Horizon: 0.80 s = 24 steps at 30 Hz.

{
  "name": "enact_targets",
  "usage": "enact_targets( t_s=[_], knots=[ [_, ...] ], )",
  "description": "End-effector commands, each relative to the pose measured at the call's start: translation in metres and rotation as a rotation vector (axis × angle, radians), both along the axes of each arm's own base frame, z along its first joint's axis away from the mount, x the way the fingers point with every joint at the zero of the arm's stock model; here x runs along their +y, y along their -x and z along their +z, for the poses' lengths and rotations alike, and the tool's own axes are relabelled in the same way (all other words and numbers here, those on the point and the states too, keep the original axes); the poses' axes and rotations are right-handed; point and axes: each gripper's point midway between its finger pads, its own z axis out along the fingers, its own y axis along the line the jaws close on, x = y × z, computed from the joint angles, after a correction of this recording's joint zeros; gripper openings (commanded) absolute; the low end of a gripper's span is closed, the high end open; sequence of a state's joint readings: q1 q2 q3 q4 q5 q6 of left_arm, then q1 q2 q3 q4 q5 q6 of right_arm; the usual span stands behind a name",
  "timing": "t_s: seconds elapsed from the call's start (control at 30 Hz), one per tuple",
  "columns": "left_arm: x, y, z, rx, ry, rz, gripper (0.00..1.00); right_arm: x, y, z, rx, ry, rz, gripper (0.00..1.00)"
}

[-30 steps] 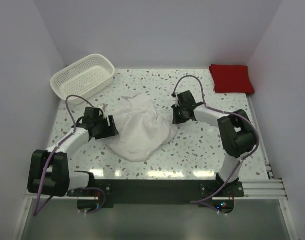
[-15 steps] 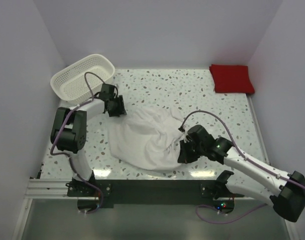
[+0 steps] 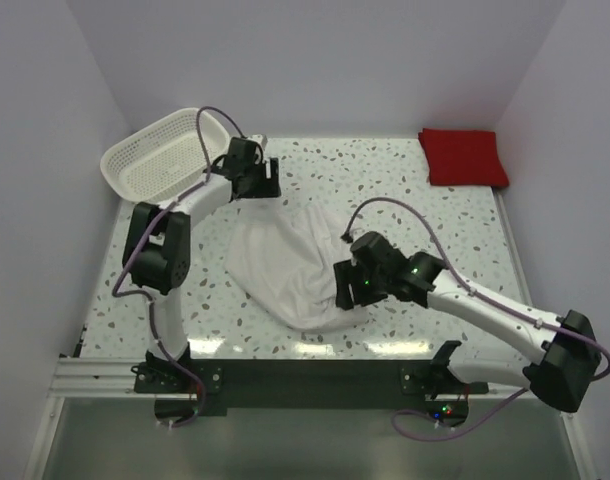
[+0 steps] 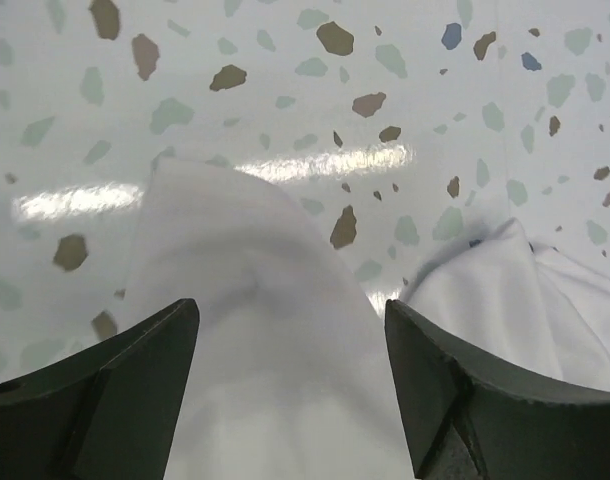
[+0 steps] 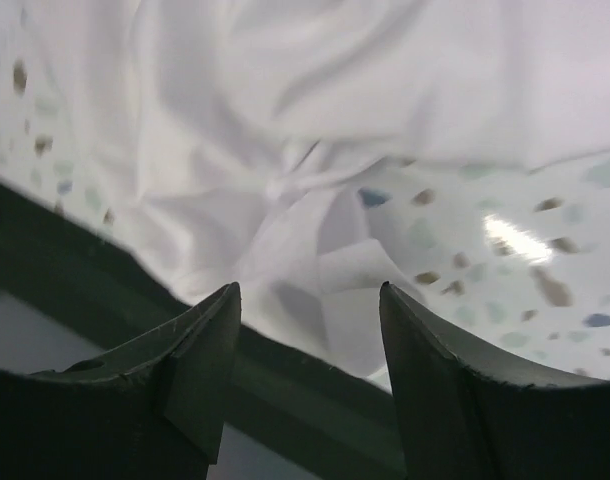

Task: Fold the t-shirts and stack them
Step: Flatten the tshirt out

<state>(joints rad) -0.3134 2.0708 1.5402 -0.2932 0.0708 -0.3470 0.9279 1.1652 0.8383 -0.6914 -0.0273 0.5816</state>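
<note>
The white t-shirt (image 3: 290,265) lies crumpled and partly spread in the middle of the table. My left gripper (image 3: 257,186) hovers at its far edge, open, with a white fold (image 4: 255,300) lying loose between the fingers (image 4: 135,385). My right gripper (image 3: 343,286) is at the shirt's near right edge, open too, just above rumpled white cloth (image 5: 315,270) near the table's front edge. The red t-shirt (image 3: 463,157) sits folded at the back right corner, away from both arms.
A white lattice basket (image 3: 165,150) stands at the back left, close behind the left arm. The dark front rail (image 3: 305,372) runs along the near edge, just below the right gripper. Walls close in the table on three sides.
The right gripper, shut half a second ago, has opened and shifted left along the shirt's near edge. The left gripper moved farther back and to the right and opened wider.
</note>
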Motion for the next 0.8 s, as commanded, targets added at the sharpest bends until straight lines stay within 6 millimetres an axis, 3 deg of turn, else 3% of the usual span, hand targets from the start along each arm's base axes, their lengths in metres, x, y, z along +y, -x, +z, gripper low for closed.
enact_targets(
  t_s=[0.0,0.03,0.07,0.13,0.17,0.23,0.27,0.33,0.43,0.53,0.77],
  knots=[
    [0.028,0.012,0.117,-0.255,-0.010,0.067,0.81,-0.049,-0.064,0.024,-0.180,0.078,-0.176,0.61],
    [0.036,0.022,0.123,-0.260,-0.023,0.089,0.83,-0.057,-0.072,0.022,-0.178,0.076,-0.201,0.61],
    [0.048,0.046,0.128,-0.248,-0.031,0.116,0.86,-0.067,-0.087,0.023,-0.188,0.059,-0.240,0.61],
    [0.061,0.071,0.126,-0.234,-0.041,0.163,0.87,-0.074,-0.100,0.018,-0.172,0.060,-0.269,0.62],
    [0.069,0.097,0.119,-0.216,-0.028,0.185,0.88,-0.079,-0.110,0.019,-0.175,0.046,-0.297,0.63],
    [0.079,0.122,0.107,-0.190,-0.024,0.219,0.93,-0.074,-0.117,0.019,-0.148,0.001,-0.295,0.65],
    [0.085,0.145,0.092,-0.165,-0.011,0.236,0.93,-0.073,-0.123,0.023,-0.158,-0.025,-0.305,0.67],
    [0.082,0.168,0.076,-0.126,0.034,0.227,0.93,-0.072,-0.130,0.025,-0.168,-0.036,-0.314,0.69],
    [0.078,0.212,0.033,-0.008,0.102,0.225,0.93,-0.081,-0.142,0.021,-0.186,0.009,-0.337,0.69],
    [0.073,0.232,0.014,0.039,0.147,0.216,0.92,-0.092,-0.157,0.010,-0.194,0.027,-0.377,0.69],
    [0.071,0.241,-0.015,0.097,0.150,0.214,0.84,-0.097,-0.186,-0.007,-0.209,0.040,-0.400,0.68]
  ],
)
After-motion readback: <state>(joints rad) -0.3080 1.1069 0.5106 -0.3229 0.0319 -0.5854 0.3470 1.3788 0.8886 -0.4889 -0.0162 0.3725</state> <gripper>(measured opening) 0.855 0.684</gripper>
